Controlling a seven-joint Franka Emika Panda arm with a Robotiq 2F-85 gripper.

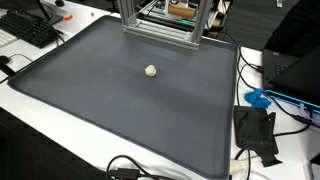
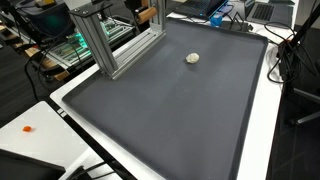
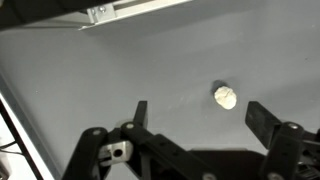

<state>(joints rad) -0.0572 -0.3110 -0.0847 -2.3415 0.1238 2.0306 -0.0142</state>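
A small off-white lumpy ball (image 1: 150, 71) lies alone on the dark grey mat (image 1: 110, 110); it also shows in both exterior views (image 2: 193, 58). In the wrist view the ball (image 3: 226, 97) sits on the mat just beyond my gripper (image 3: 200, 115), between the lines of the two fingers and nearer the right one. The gripper is open and empty, held above the mat. The arm itself does not show in either exterior view.
An aluminium frame (image 1: 160, 25) stands at the mat's far edge, also seen in an exterior view (image 2: 110, 45). A keyboard (image 1: 35, 32), black cables, a black device (image 1: 256, 132) and a blue item (image 1: 258, 98) lie around the mat on the white table.
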